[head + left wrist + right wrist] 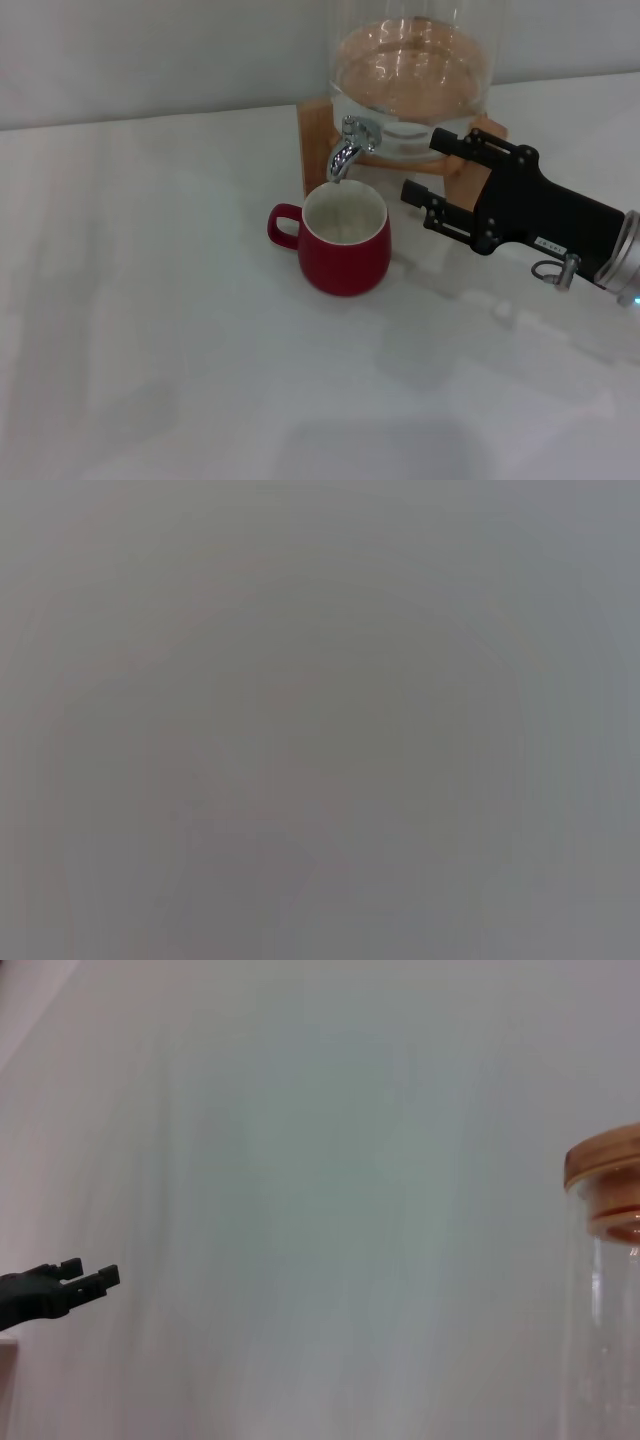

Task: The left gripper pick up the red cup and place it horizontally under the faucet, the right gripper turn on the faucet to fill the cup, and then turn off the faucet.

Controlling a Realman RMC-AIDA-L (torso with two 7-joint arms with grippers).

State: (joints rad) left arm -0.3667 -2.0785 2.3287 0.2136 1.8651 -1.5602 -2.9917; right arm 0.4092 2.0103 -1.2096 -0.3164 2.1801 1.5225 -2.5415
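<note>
Head view: the red cup (344,242) stands upright on the white table (150,340), directly beneath the faucet (350,147) spout, handle at nine o'clock. The right gripper (423,168) hovers at three o'clock of the faucet, fingers spread, touching nothing. The left gripper is out of view.

Left wrist view: blank grey; nothing identifiable.

Right wrist view: the glass dispenser (606,1290) with its wooden lid, and the left gripper at the left edge.

Assessment: placement appears complete; opening the faucet is in hand. The next move calls for advancing onto the lever.

One red cup (345,245), one faucet (349,149), one glass dispenser (410,70), two pincers (426,168).
</note>
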